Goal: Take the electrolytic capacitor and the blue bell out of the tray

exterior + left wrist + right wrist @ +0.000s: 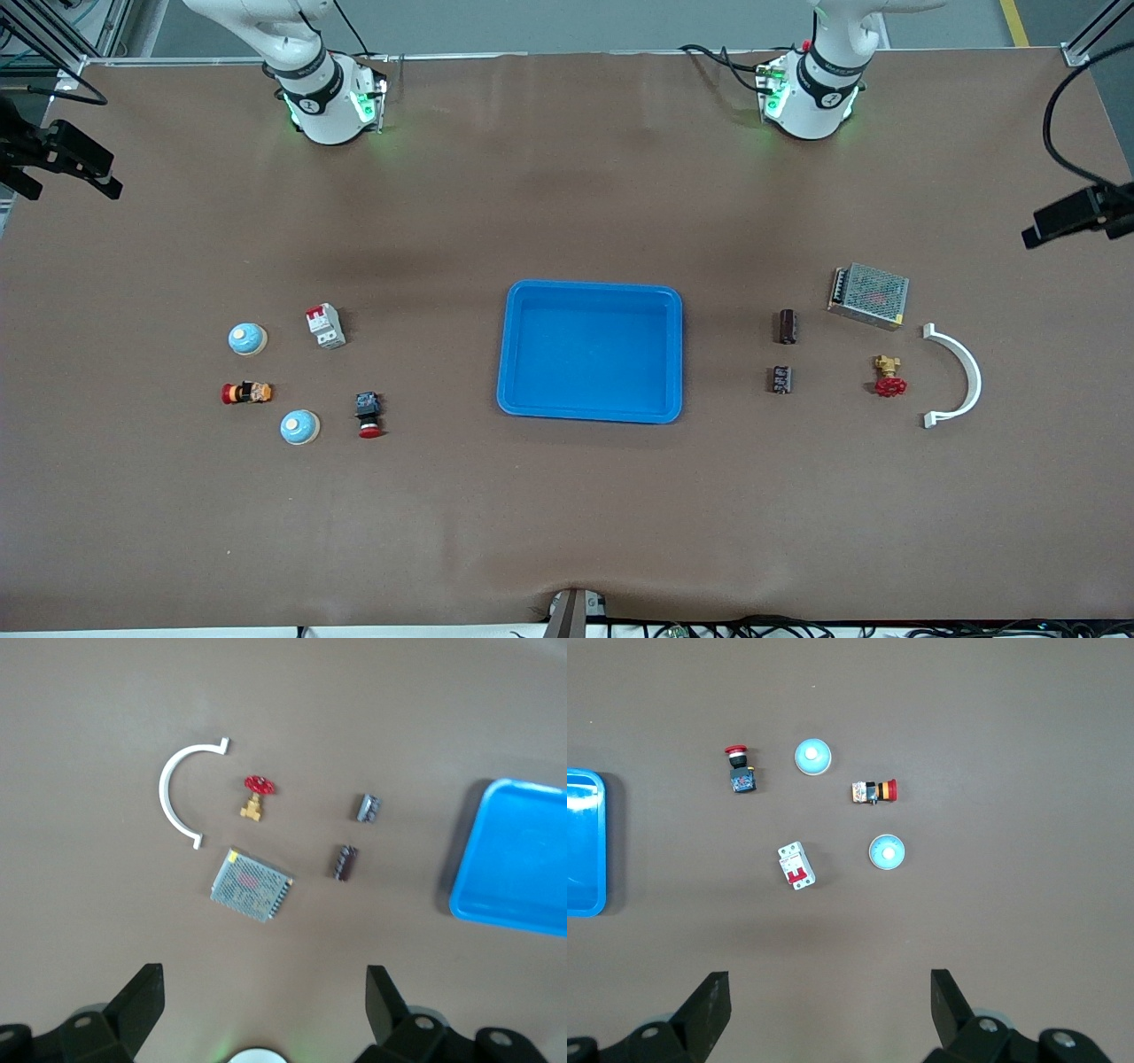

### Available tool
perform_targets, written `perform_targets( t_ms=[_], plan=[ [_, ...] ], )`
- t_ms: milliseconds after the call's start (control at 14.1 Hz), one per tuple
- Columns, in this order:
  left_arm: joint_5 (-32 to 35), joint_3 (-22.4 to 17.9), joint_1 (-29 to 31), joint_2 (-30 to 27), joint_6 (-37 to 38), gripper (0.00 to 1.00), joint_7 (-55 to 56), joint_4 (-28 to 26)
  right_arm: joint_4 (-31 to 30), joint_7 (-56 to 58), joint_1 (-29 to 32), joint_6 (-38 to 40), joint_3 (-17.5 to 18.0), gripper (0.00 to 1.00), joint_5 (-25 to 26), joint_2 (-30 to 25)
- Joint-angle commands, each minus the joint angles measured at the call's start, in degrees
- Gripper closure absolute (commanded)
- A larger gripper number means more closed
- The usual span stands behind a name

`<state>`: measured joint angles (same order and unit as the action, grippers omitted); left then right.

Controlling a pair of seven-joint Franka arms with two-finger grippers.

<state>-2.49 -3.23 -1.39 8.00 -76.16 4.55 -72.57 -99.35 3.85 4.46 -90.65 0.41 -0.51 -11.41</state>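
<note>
Blue and bare, the tray sits mid-table. I see both bells toward the right arm's end and both capacitors toward the left arm's, already out. Farthest, left gripper and right gripper hang spread, only the right waiting.

Blue tray is seen flat mid-table. 2 dark capacitors lie outside it toward the left arm's end. 2 blue bells sit toward the right arm's end.

Glossy plastic tray, matt table
</note>
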Motion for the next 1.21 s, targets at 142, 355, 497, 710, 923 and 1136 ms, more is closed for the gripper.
perform_targets(
  t_ms=[142,355,497,710,923,1136],
  plan=[
    [0.46,2.33,-1.95,-5.01,-0.30,0.00,-2.35,-4.51,2.49,-0.51,0.73,0.65,0.65,0.00,0.95,0.68],
    [1.18,4.28,-2.13,-4.57,-1.53,0.00,-2.28,-4.07,2.58,-0.59,0.73,0.57,0.65,0.00,0.95,0.68],
    [0.48,4.37,-2.48,-3.52,-2.41,0.00,-2.44,-4.07,2.58,-0.59,0.73,0.57,0.65,0.00,0.95,0.68],
    [0.12,4.28,-2.65,-2.99,-2.50,0.00,-2.27,-3.46,2.58,-0.68,0.73,0.57,0.65,0.00,0.95,0.68],
    [1.60,4.19,-2.48,-4.13,-2.68,0.00,-8.39,-4.33,2.93,-0.59,0.82,0.57,0.65,0.00,0.95,0.68],
    [4.95,4.37,-2.74,-4.13,-4.78,0.00,-11.15,-4.68,3.02,-0.51,0.82,0.57,0.65,0.00,0.95,0.68]
  ],
)
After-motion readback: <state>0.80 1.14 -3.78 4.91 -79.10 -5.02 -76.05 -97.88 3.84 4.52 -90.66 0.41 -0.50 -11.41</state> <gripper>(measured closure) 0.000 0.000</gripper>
